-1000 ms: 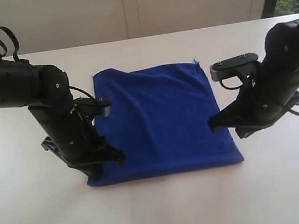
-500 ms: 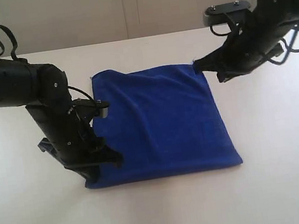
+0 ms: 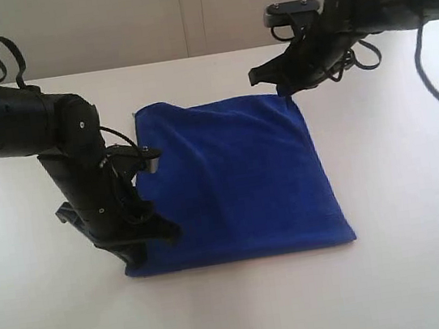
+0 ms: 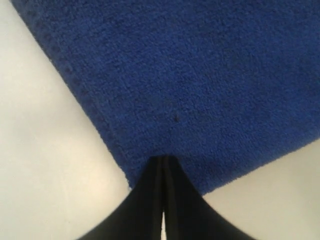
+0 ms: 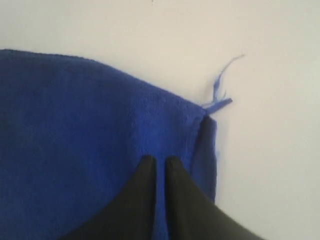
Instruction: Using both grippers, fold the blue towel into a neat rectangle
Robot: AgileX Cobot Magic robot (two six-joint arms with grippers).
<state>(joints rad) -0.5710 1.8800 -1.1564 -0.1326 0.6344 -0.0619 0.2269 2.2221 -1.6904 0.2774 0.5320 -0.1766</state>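
The blue towel (image 3: 238, 178) lies flat on the table as a rough square. My left gripper (image 3: 170, 235) is down at its near left corner. In the left wrist view its jaws (image 4: 162, 159) are nearly shut, tips pinching the towel (image 4: 200, 75) just in from the corner, with thin cloth held between them. My right gripper (image 3: 256, 76) hovers at the far right corner. There its fingers (image 5: 160, 159) stand a narrow slit apart over the towel (image 5: 75, 125), with blue showing through the gap. No white label shows.
A loose blue thread (image 5: 222, 82) sticks out from the far right corner. The pale table (image 3: 406, 212) runs to a wall behind. The left arm's bulky body (image 3: 26, 126) stands beside the towel's left edge.
My right arm has swung from the towel's right edge, about halfway along, up and back to the far right corner. The left arm and the towel have barely moved.
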